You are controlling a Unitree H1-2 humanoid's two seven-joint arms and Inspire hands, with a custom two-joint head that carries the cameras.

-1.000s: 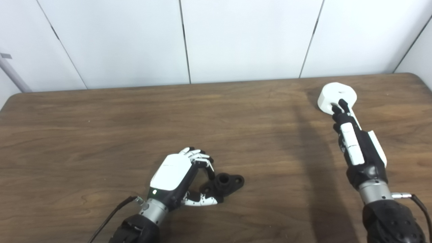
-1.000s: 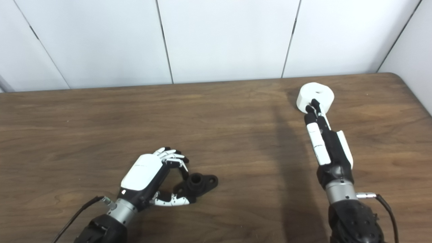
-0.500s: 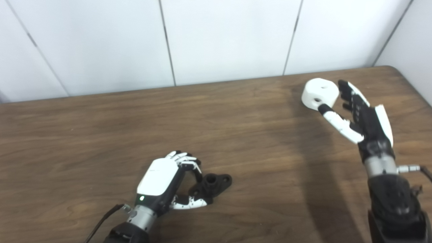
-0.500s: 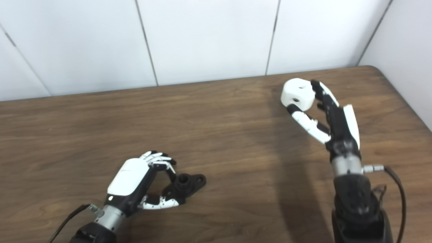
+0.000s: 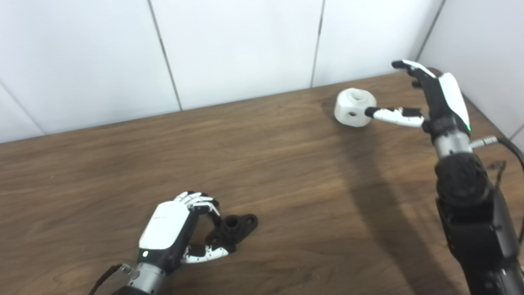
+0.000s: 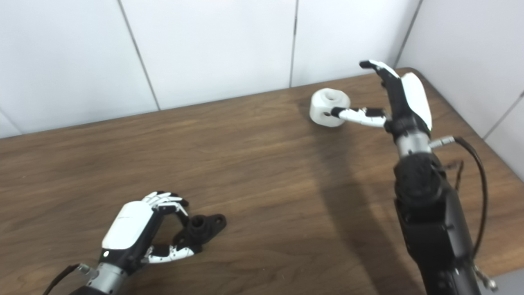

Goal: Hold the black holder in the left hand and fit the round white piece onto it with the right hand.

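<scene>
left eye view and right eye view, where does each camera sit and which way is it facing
Left eye view: on the robot's head, looking down and forward over the wooden table to the white wall; both arms rise from the bottom edge.
Right eye view: beside it, a little to the right, facing the same way, with the same arms.
Shared: the left hand closed on the black holder lying on the table, and the open right hand, thumb at the round white piece.

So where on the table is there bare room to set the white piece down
The widest bare patch is the table middle and left, between the wall, the black holder in the left hand and the round white piece. It is crowded at the far right corner, where the open right hand reaches that piece.
</scene>
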